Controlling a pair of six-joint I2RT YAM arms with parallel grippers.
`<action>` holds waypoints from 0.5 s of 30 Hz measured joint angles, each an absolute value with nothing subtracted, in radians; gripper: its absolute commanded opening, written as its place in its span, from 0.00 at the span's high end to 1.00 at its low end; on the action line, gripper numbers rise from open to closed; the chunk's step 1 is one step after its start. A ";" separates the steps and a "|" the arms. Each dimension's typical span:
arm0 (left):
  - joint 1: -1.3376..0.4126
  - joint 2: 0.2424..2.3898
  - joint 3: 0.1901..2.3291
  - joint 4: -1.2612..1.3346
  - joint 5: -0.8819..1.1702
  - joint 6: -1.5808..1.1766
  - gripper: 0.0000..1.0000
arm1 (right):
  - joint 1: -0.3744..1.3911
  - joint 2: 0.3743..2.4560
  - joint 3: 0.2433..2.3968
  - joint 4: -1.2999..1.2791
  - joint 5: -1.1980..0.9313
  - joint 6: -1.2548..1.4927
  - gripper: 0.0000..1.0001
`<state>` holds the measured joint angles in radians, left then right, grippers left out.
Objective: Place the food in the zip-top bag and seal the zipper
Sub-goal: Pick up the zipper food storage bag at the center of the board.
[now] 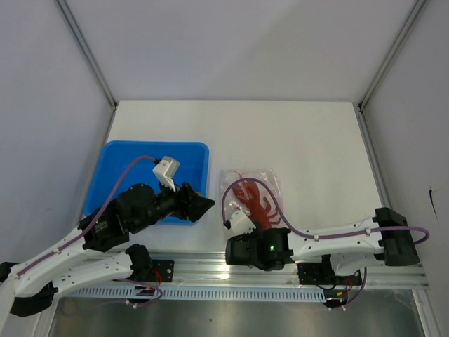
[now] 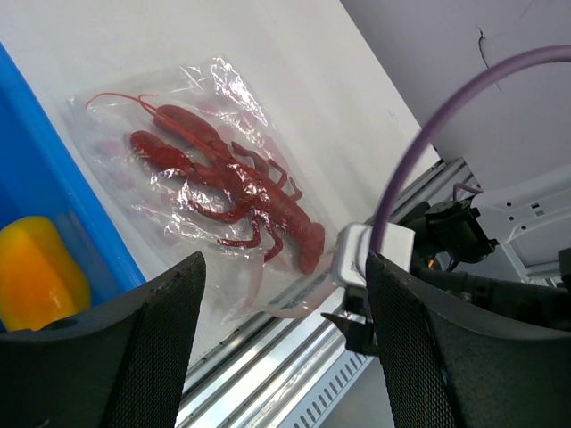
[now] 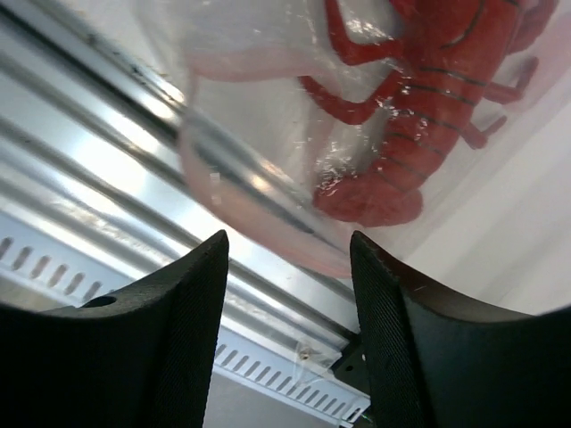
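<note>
The clear zip-top bag (image 1: 261, 180) lies on the white table in front of the right arm, its mouth over the metal rail. Inside it is a red toy lobster (image 1: 258, 201), also seen in the left wrist view (image 2: 234, 185) and the right wrist view (image 3: 419, 116). The pale pink zipper (image 3: 268, 234) runs along the mouth and bulges open (image 2: 294, 310). A yellow-orange fruit (image 2: 36, 267) sits in the blue tray (image 1: 116, 161). My left gripper (image 1: 202, 206) is open and empty at the tray's near right corner. My right gripper (image 3: 287, 245) is open just short of the zipper.
The aluminium rail (image 1: 203, 270) with a slotted cable duct runs along the table's near edge under the bag's mouth. White walls and frame posts enclose the table on three sides. The right arm's purple cable (image 2: 446, 116) arches between the two grippers.
</note>
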<state>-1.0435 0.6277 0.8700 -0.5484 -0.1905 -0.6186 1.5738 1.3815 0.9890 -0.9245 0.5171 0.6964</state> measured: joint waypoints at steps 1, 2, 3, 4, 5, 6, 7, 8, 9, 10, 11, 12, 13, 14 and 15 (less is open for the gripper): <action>-1.043 0.628 0.870 -0.549 -0.191 -0.621 0.25 | 1.588 1.377 0.998 -0.923 0.520 0.700 0.40; -1.043 0.628 0.870 -0.548 -0.190 -0.622 0.25 | 1.598 1.376 1.003 -0.921 0.522 0.701 0.40; -1.042 0.630 0.868 -0.549 -0.190 -0.624 0.25 | 1.607 1.376 1.005 -0.916 0.522 0.703 0.40; -1.042 0.631 0.867 -0.549 -0.190 -0.625 0.25 | 1.615 1.378 1.005 -0.915 0.522 0.704 0.40; -1.042 0.631 0.865 -0.549 -0.190 -0.627 0.25 | 1.620 1.382 1.005 -0.915 0.522 0.706 0.39; -1.042 0.630 0.864 -0.550 -0.190 -0.628 0.25 | 1.623 1.386 1.005 -0.913 0.522 0.707 0.40; -1.042 0.630 0.863 -0.550 -0.190 -0.629 0.25 | 1.624 1.392 1.005 -0.913 0.522 0.708 0.41; -1.042 0.628 0.863 -0.550 -0.190 -0.629 0.25 | 1.624 1.404 1.005 -0.913 0.528 0.711 0.41; -1.041 0.626 0.863 -0.551 -0.190 -0.629 0.25 | 1.623 1.421 1.005 -0.914 0.536 0.717 0.44; -1.041 0.622 0.862 -0.553 -0.190 -0.629 0.25 | 1.617 1.441 1.004 -0.916 0.544 0.727 0.45; -1.041 0.619 0.862 -0.556 -0.190 -0.629 0.25 | 1.610 1.464 1.003 -0.921 0.554 0.741 0.46; -1.041 0.615 0.862 -0.558 -0.190 -0.629 0.25 | 1.600 1.489 1.003 -0.929 0.571 0.756 0.46; -1.041 0.612 0.862 -0.560 -0.190 -0.630 0.25 | 1.586 1.515 1.003 -0.938 0.592 0.769 0.48; -1.041 0.610 0.862 -0.561 -0.190 -0.630 0.25 | 1.572 1.538 1.003 -0.945 0.612 0.778 0.50; -1.041 0.609 0.862 -0.562 -0.190 -0.630 0.25 | 1.558 1.557 1.003 -0.951 0.632 0.786 0.53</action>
<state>-1.0409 0.6094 0.8616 -0.5625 -0.1898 -0.6300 1.5578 1.5574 1.0027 -0.9508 0.6319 0.7864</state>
